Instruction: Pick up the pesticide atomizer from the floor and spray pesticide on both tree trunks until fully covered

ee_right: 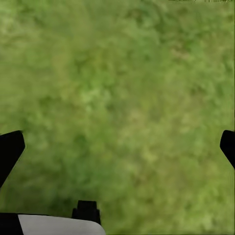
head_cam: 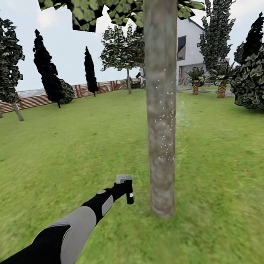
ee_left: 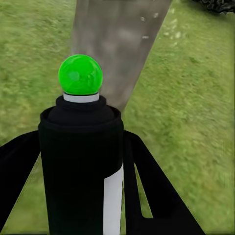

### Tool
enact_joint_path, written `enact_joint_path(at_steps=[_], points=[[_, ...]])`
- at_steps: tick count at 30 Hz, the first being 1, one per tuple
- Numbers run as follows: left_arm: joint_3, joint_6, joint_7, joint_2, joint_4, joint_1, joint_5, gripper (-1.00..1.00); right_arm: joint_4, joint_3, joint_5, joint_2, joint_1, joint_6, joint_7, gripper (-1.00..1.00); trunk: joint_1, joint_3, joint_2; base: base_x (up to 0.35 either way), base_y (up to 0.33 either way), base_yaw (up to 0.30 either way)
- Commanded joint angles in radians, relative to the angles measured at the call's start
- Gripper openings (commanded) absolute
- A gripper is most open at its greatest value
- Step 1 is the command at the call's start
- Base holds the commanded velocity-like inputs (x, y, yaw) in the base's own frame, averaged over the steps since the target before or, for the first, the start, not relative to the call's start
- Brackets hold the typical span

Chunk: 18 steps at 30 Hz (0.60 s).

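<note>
On the lawn, just left of the near tree trunk, the left gripper is clamped round the pesticide atomizer — bottle upright, pale head up, held off the grass w/ its green spot facing the trunk; white specks dot the bark approx. mid-height. Right gripper hangs over bare grass, fingers spread wide, nothing between them — a second tree stands well back near the fence.
</note>
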State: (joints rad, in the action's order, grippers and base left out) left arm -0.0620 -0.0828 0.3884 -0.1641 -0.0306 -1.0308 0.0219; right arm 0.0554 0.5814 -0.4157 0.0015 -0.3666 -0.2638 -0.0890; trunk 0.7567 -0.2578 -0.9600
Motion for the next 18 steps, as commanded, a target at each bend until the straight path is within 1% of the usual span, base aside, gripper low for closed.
enact_joint_path(at_steps=[1,3,5,18], points=[[-0.001,0.000,0.000,0.000,0.000,0.000,0.000,-1.00,0.000,0.000,0.000,0.000,0.000,0.000,0.000,1.00,0.000,0.000,0.000,0.069,0.350,-0.002],[-0.001,0.000,0.001,0.000,0.000,0.000,0.000,-1.00,0.000,0.000,0.000,0.000,0.000,0.000,0.000,1.00,0.000,0.000,0.000,0.102,0.350,-0.074],[-0.001,0.000,0.000,0.000,0.000,0.000,0.000,-1.00,0.000,0.000,0.000,0.000,0.000,0.000,0.000,1.00,0.000,0.000,0.000,0.117,0.350,-0.187],[-0.001,0.001,0.001,0.000,0.000,0.000,0.000,-1.00,0.000,0.000,0.000,0.000,0.000,0.000,0.000,1.00,0.000,0.000,0.000,0.139,0.330,-0.286]])
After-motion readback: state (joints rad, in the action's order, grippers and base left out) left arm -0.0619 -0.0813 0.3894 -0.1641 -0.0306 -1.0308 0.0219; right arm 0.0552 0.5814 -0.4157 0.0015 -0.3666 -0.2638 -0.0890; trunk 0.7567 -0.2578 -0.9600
